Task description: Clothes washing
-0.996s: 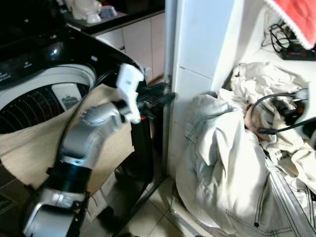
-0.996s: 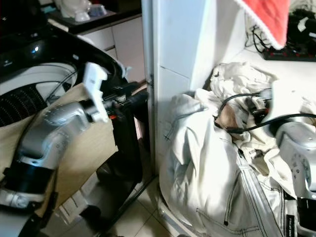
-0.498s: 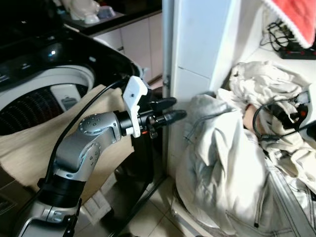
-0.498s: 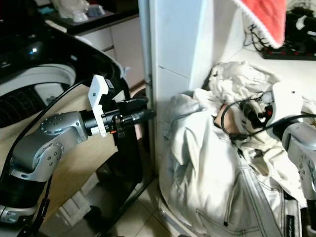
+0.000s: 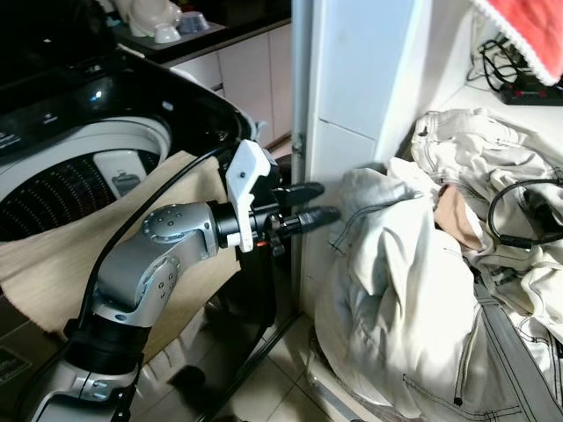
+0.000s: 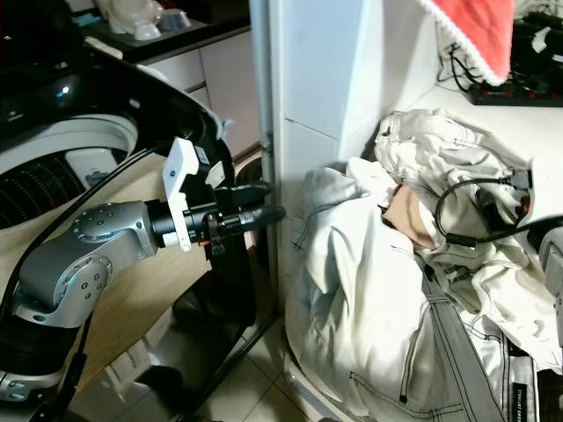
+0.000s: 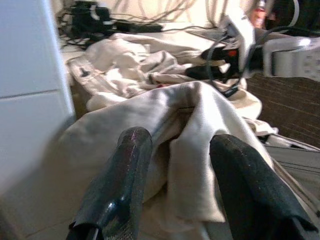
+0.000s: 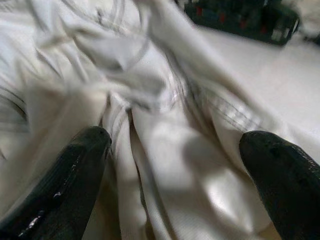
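Observation:
A heap of white clothes (image 5: 396,290) spills from a ledge down toward the floor, with a tan garment (image 5: 457,215) tucked in it. My left gripper (image 5: 318,202) reaches out level toward the heap's left fold and stands open with nothing held; in the left wrist view its fingers (image 7: 130,165) frame that fold. Over the far side of the heap my right gripper (image 8: 175,137) is open wide, its fingers (image 8: 85,155) spread above white cloth. The top-loading washing machine (image 5: 70,176) is open at left, and a beige cloth (image 5: 53,255) hangs over its rim.
A white tiled pillar (image 5: 352,88) stands between the washer and the clothes. A red towel (image 5: 528,35) hangs at top right above a black power strip (image 5: 528,88) with cables. Tiled floor (image 5: 264,387) lies below, and a counter with cups (image 5: 167,31) stands behind the washer.
My left arm has swung out and forward, bringing its gripper level toward the clothes heap. My right gripper has drawn back to the right, away from the middle of the heap.

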Robot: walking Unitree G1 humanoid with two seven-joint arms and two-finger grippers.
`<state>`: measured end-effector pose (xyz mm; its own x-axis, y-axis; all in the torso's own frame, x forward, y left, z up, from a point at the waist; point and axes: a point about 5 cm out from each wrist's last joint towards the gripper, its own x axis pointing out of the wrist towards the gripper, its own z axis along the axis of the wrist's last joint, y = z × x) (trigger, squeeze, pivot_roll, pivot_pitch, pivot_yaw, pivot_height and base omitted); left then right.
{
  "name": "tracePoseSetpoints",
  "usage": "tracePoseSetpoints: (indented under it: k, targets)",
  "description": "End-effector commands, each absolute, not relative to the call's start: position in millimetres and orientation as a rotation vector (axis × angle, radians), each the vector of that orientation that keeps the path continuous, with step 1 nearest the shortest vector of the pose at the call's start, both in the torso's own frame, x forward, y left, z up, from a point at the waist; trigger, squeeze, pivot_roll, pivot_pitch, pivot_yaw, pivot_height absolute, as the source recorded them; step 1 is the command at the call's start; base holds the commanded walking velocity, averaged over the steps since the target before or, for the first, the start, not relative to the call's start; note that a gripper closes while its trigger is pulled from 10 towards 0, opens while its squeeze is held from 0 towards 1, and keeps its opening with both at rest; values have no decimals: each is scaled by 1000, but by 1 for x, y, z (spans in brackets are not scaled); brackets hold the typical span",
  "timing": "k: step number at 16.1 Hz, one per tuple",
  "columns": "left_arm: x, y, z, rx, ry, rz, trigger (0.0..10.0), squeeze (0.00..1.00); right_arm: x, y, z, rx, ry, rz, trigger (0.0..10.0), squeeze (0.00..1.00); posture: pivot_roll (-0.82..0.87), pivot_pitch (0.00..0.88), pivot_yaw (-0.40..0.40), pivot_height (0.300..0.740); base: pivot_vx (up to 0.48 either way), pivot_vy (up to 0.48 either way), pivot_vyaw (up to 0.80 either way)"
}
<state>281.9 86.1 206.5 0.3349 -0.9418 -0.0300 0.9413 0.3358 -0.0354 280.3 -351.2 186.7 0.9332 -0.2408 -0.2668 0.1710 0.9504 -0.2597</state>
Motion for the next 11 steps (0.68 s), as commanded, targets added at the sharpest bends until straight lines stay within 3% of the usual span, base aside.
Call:
tracePoseSetpoints:
  k: [1,2,3,4,6,7,8,11]
  targets:
    - [276,85,207,-5,64,-1274,10000,0,282,-359,187,-121,271,-209,10000,1000,-195,0,76,740,0,0,0]
    - [275,85,207,2,70,-1290,10000,0,282,-363,182,-89,284,-216,10000,1000,-192,0,75,740,0,0,0]
    - [273,85,207,14,74,-1301,10000,0,282,-369,173,-102,346,-206,10000,624,-190,0,74,740,0,0,0]
    - [273,85,207,15,75,-1300,10000,0,281,-370,169,-118,372,-202,10000,0,-190,0,74,740,0,0,0]
    - [271,86,206,23,91,-1313,10000,0,280,-371,159,-110,458,-165,10000,0,-187,0,72,740,0,0,0]
    - [269,86,206,25,98,-1324,10000,0,280,-368,155,-75,480,-126,2549,0,-187,0,72,740,0,0,0]
    - [269,86,207,25,98,-1329,10000,0,281,-367,155,-55,475,-114,0,0,-186,0,71,740,0,0,0]
    - [266,85,208,18,102,-1355,10000,0,283,-365,159,-70,455,-81,0,0,-189,0,73,740,0,0,0]
